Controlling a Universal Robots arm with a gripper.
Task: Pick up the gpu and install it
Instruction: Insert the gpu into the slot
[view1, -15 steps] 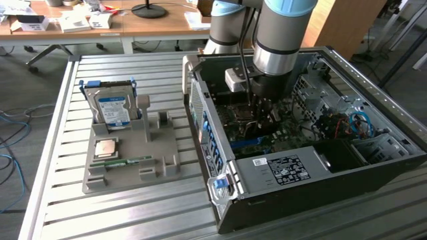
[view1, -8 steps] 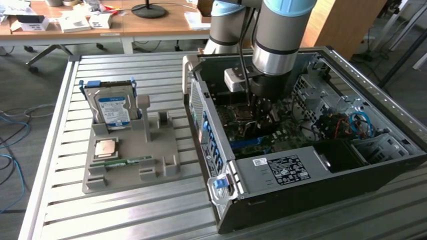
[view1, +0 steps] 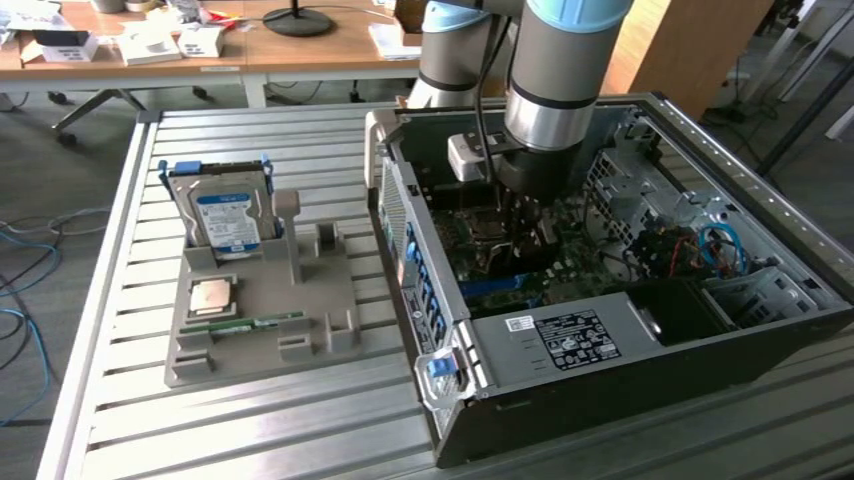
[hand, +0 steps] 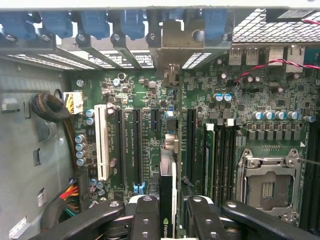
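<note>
Exterior view first: the arm (view1: 561, 70) is reaching straight down into the open PC case (view1: 641, 390), which is lying on its side on the slatted metal table (view1: 134, 420). The claw (view1: 523, 215) is low inside the case, right above the motherboard (view1: 494, 270). Over on the exterior view's left there's a gray holder (view1: 254, 330) just beside the case. A hard drive (view1: 224, 215) stands upright at its far end, with a CPU chip (view1: 214, 297) and a green memory stick (view1: 247, 323) lying nearer.

Wrist view: the gpu (hand: 166, 200) is edge-on, clamped between the two black fingers (hand: 145, 220), so the claw is closed on it. The card sits over the board in the lane between the long expansion slots (hand: 127, 145) and the memory slots (hand: 220, 160), with the CPU socket (hand: 267, 187) beyond those. Can't tell if its edge is actually down in a slot.
</note>
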